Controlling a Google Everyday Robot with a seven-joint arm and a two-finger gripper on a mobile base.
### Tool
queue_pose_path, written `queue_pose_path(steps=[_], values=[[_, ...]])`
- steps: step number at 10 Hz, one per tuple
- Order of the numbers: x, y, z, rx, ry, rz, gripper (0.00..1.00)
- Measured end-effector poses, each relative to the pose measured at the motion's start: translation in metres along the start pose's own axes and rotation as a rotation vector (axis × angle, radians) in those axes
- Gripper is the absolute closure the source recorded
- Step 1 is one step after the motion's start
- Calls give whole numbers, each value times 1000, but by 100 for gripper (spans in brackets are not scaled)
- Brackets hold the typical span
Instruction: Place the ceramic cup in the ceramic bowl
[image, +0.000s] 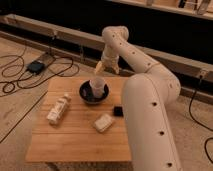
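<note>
The cup (98, 86) is sitting upright inside the bowl (88, 97), a bit toward the bowl's far side, with its rim poking up above the bowl's edge. The bowl itself is resting on the far middle part of the wooden worktop (75, 135).

The tool (106, 66) is hanging just above and slightly to the right of the cup, not touching it — its pale fingers are pointing down and looking spread apart, with nothing between them. The white arm (150, 105) is arching over from the right side of the scene and covering the worktop's right edge.

Other stuff on the worktop: a white bottle (58, 108) lying on its side to the left, a small pale packet (104, 122) nearer the front, and a little black thing (118, 111) just right of the bowl — can't tell what it is.
</note>
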Motion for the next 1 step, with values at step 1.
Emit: queue_pose_path(steps=[1], values=[[0,0,-1,0,2,0,20]])
